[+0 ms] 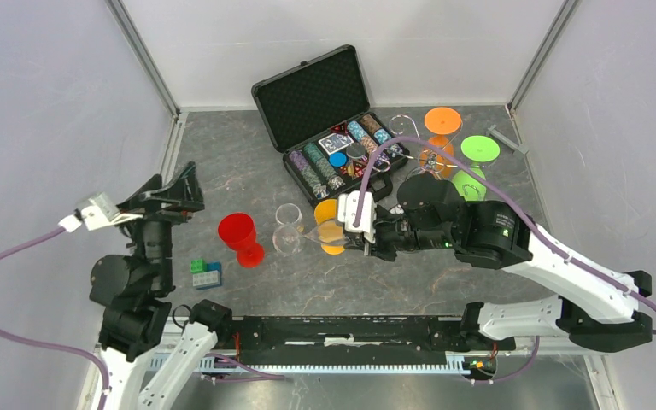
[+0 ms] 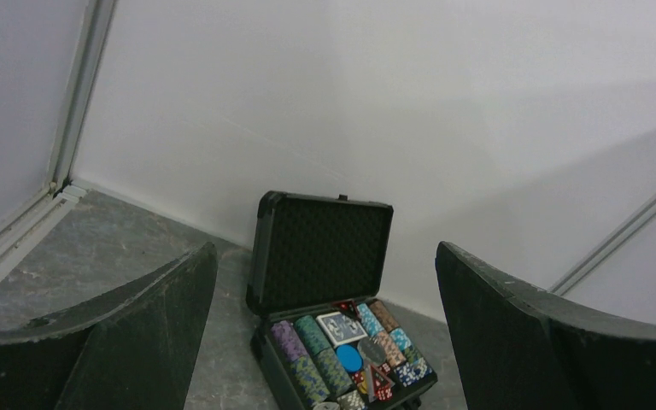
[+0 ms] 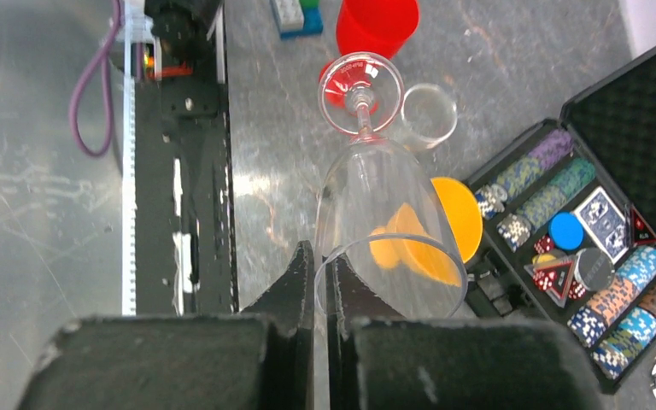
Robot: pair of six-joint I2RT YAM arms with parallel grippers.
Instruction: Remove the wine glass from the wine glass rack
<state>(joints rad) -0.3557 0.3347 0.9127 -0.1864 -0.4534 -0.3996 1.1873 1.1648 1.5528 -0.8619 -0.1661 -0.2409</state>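
Right claw [image 1: 346, 232] is clamping the wine glass [image 1: 316, 232]!
Top view: glass is lying sideways left of it, wine glass rack [image 1: 425, 147] well apart, upper right. Left wrist: left claw [image 2: 325, 342] is gaping. Right wrist: fingers [image 3: 297, 286] are pinching its rim, bottom center.

The wine glass [image 3: 384, 184] is clear; at its 9 o'clock stands a red cup [image 1: 239, 232]. The black case [image 1: 307, 94] holds purple, green and blue striped chips [image 1: 320, 166]. At 2 o'clock are an orange glass [image 1: 442, 120] and a green glass [image 1: 480, 149]. The table [image 1: 222, 171] is grey and marbled.

Grey table [image 1: 307, 286]: chip case [image 1: 312, 98], red cup [image 1: 237, 232], blocks [image 1: 206, 273].
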